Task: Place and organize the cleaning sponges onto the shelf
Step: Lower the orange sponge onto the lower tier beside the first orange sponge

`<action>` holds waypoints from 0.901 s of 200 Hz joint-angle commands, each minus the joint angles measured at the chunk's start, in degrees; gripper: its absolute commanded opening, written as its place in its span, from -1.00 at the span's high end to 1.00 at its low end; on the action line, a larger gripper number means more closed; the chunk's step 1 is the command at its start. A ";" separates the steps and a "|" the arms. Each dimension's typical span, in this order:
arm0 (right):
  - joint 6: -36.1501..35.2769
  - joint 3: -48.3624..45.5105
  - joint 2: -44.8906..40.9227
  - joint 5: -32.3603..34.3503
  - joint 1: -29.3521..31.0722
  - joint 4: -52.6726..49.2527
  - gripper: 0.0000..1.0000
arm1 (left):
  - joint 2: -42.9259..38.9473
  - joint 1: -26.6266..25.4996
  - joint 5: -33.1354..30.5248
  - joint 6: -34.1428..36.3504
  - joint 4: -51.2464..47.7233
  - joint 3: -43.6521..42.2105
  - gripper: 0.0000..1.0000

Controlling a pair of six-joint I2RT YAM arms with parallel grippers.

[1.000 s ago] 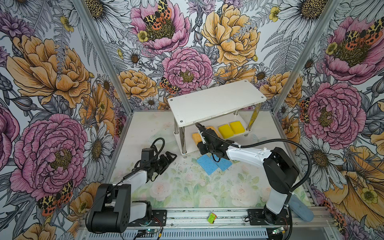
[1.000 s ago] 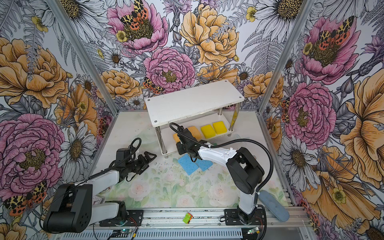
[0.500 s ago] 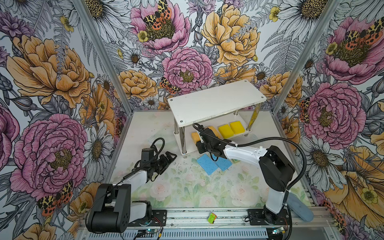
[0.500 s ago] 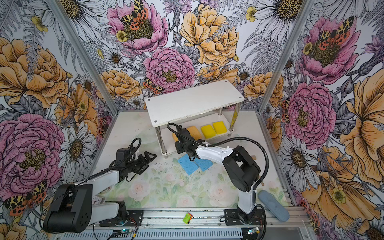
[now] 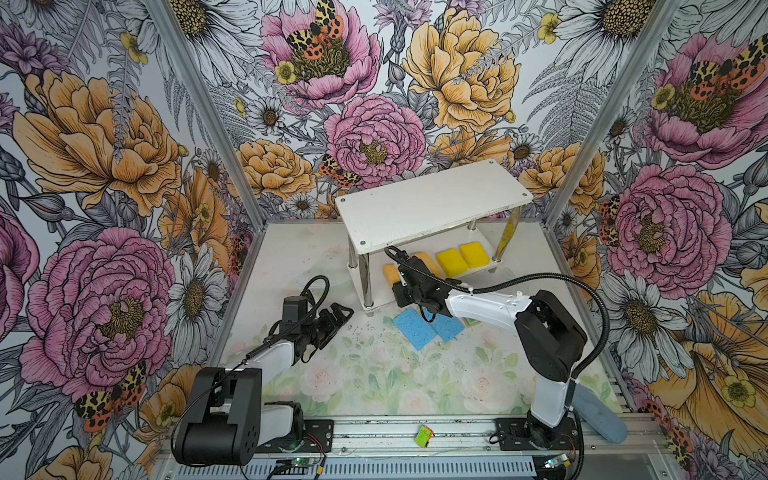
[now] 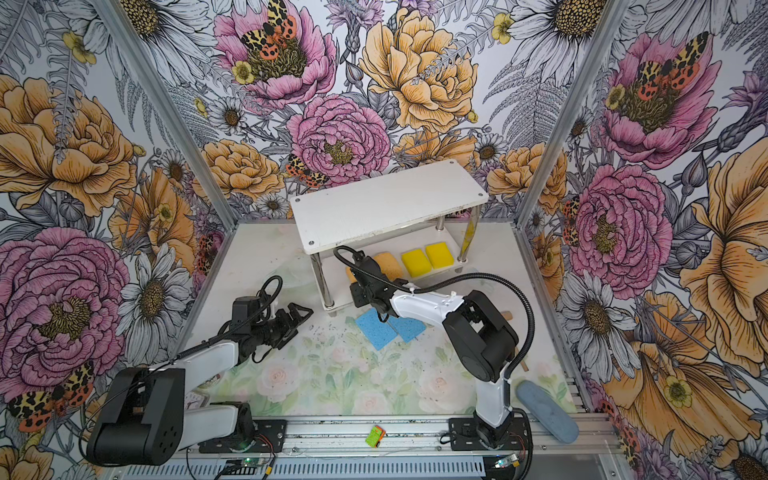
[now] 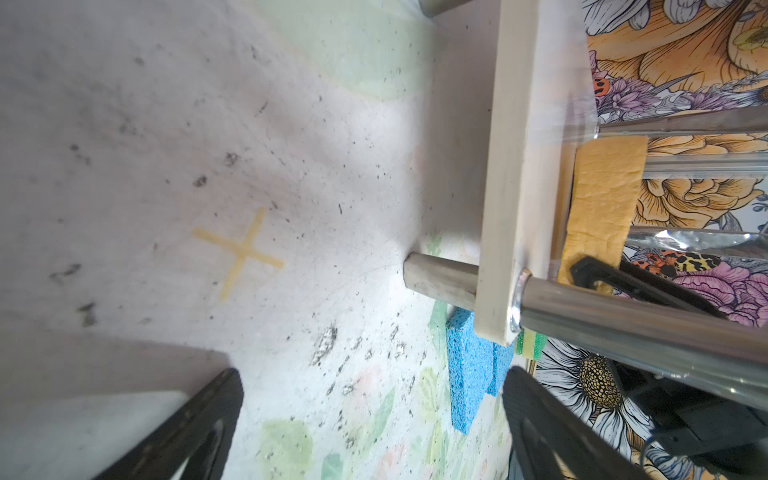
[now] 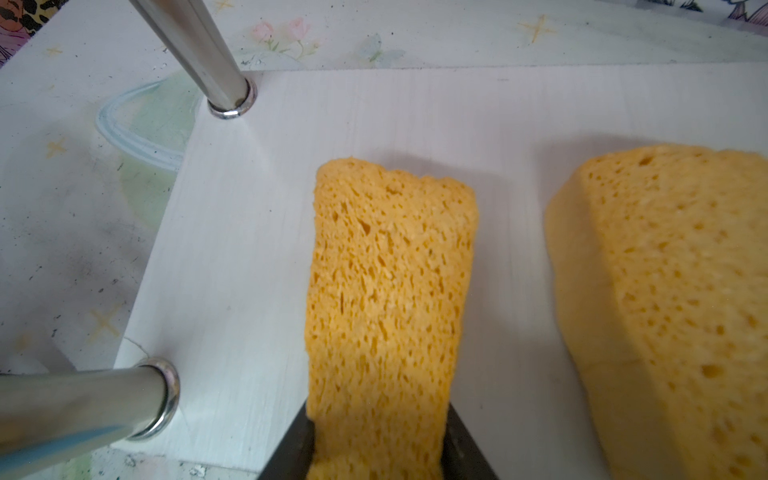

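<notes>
in the last second the right arm has swung its elbow a bit left and pushed its wrist a little further under the top board of the shelf (image 5: 432, 203). the left arm hasn't moved. the right gripper (image 8: 376, 449) has its fingers closed on an orange sponge (image 8: 386, 291), held out over the left end of the lower board, beside the second orange sponge (image 8: 665, 291). to me that looks like the placing step nearly done, with only the let-go left. two yellow sponges (image 5: 452, 262) already sit side by side further right on that board. two blue sponges (image 5: 413, 328) lie overlapping on the tabletop just in front of the shelf. the left gripper (image 5: 338, 313) waits low over the tabletop, fingers spread wide, holding nothing.

i can't tell whether the held sponge's far end touches the board or hangs just above it. the right arm covers its own fingers in both top views. of the green sponges only a sliver (image 7: 530, 343) peeks out past the shelf corner, and the rest is behind the arm. the top board hides the back of the lower one.
</notes>
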 commanded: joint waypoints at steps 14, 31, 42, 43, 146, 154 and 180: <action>0.41 2.66 1.73 1.22 0.26 0.93 0.31 | 0.07 0.61 0.59 1.25 -0.03 -0.03 -0.98; 0.08 3.01 2.06 1.04 0.26 0.94 0.30 | 0.15 0.64 0.50 1.25 0.06 -0.05 -0.98; 0.00 3.12 2.18 0.96 0.29 0.96 0.29 | 0.15 0.66 0.46 1.25 -0.02 -0.05 -0.97; 0.00 3.12 2.23 1.00 0.27 0.98 0.29 | 0.15 0.66 0.50 1.25 -0.02 -0.05 -0.98; -1.20 3.39 2.98 1.44 0.27 1.00 0.17 | -0.02 0.65 0.73 1.07 0.00 0.18 -0.98; -1.41 3.47 3.06 1.51 0.24 0.95 0.16 | 0.00 0.66 0.72 1.08 0.02 0.21 -0.98; -2.01 3.85 3.38 1.74 0.26 0.95 0.16 | 0.07 0.66 0.79 1.08 -0.03 0.30 -0.98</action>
